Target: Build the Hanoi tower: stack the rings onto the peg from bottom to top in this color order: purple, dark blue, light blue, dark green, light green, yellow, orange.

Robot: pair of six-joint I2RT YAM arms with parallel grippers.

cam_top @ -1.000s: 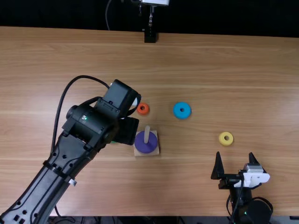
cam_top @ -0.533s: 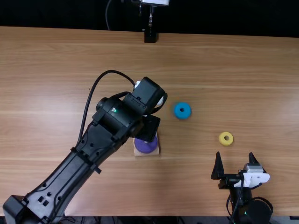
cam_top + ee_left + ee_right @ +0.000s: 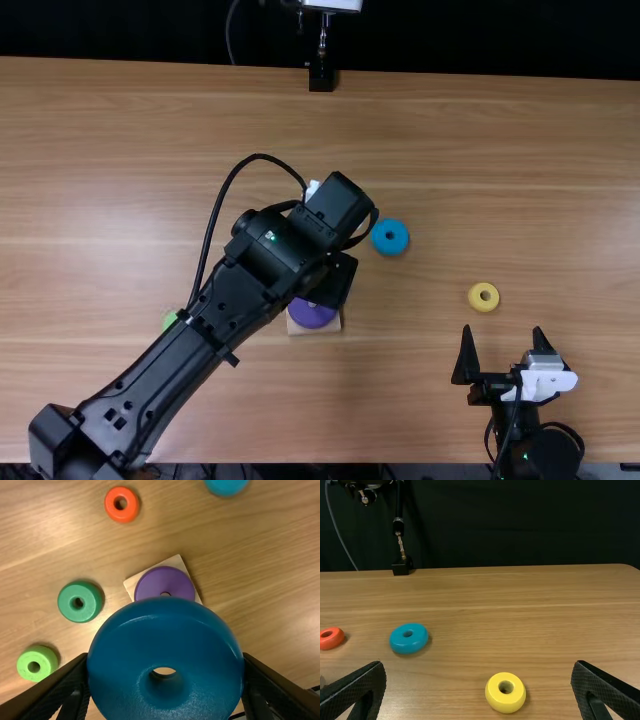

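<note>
Left gripper (image 3: 165, 661): since the earlier frame we see it shift slightly toward 3 o'clock in the top view; the light green ring (image 3: 170, 320) now peeks out at about 9 o'clock from the base (image 3: 334, 326).
Left fingers: we have them pinching the dark blue ring (image 3: 165, 630) from both sides.
Dark blue ring: it hangs above the table, near the purple ring (image 3: 312, 316) and not yet threaded.
Purple ring: it lies on the base, around the peg (image 3: 312, 304), as the bottom layer.
Light blue ring (image 3: 390, 237): we find it on the table, between 1 and 2 o'clock from the base.
Yellow ring (image 3: 483, 297): it rests at 3 o'clock, well apart from the base.
Orange ring (image 3: 122, 504) and dark green ring (image 3: 80, 601): both lie loose on the table.
Right gripper (image 3: 502, 330): it sits between 3 and 4 o'clock, fingers spread and nothing between them.
Step in hand: we judge this to be the second layer, dark blue onto purple.
Next move: we likely need to line the hole up with the peg, lower the ring level, then let go; an off-centre descent could catch the peg's tip.
</note>
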